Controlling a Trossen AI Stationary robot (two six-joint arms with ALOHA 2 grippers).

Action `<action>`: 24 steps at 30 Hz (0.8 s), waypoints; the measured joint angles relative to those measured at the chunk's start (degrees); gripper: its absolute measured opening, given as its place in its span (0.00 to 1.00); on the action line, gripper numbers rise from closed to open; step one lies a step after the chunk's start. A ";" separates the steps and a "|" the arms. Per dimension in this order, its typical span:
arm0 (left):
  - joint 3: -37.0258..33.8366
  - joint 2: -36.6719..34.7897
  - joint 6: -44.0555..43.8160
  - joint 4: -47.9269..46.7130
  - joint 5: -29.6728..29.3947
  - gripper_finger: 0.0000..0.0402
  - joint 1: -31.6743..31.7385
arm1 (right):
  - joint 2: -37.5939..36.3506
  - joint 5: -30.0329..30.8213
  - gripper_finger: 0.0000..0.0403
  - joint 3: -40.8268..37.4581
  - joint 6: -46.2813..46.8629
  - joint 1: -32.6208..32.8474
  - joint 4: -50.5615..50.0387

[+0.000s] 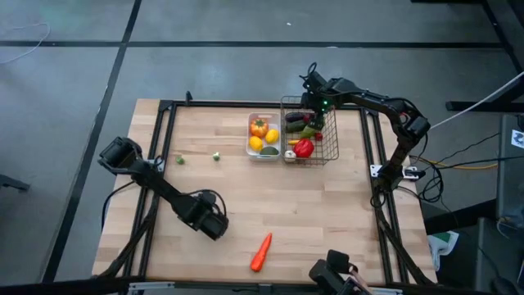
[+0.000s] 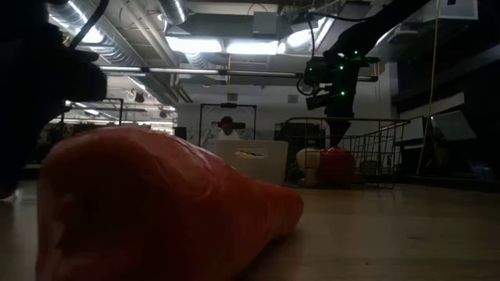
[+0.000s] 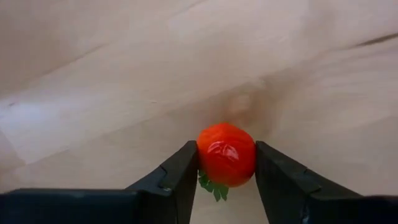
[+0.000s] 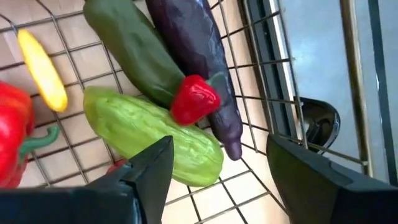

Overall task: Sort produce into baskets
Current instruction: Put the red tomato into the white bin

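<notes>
My left gripper (image 1: 214, 224) is low over the near left of the table, shut on a small red tomato-like fruit (image 3: 226, 153) with a green leaf. My right gripper (image 1: 316, 102) is open and empty above the far side of the wire-mesh basket (image 1: 329, 144). Its fingers stand wide apart (image 4: 221, 155) over two green cucumbers (image 4: 155, 134), a purple eggplant (image 4: 199, 56) and a small red chilli (image 4: 194, 98) lying on the basket's floor. A red pepper (image 1: 304, 147) also lies there. The white tray (image 1: 250, 139) holds an orange tomato (image 1: 259, 127) and lemons (image 1: 272, 136). An orange carrot (image 1: 260, 252) lies on the table near the front edge. My left gripper pinches the small red fruit by its two opposite sides (image 3: 205, 155) between its two fingers (image 3: 182, 173). The fruit sits at their free ends, with its green leaf (image 3: 214, 186) toward the wrist. Whether it is clear of the table I cannot tell.
Two small green pieces (image 1: 179, 160) (image 1: 216, 155) lie on the table left of the tray. Tray and basket stand side by side at the far middle. In the low view the carrot (image 2: 156, 211) fills the foreground. A person (image 2: 226, 129) shows far behind the table.
</notes>
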 joint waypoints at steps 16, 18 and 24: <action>0.00 -4.89 27.39 30.00 -6.08 0.37 14.51 | -0.19 -0.14 0.63 0.00 -0.34 0.04 -0.22; 0.00 -4.91 33.46 35.74 -6.30 0.37 17.85 | -0.19 -0.16 0.63 0.00 -0.34 0.04 -0.22; 0.02 -4.91 48.80 48.36 -6.48 0.38 28.21 | -0.20 -0.18 0.63 0.00 -0.34 0.04 -0.22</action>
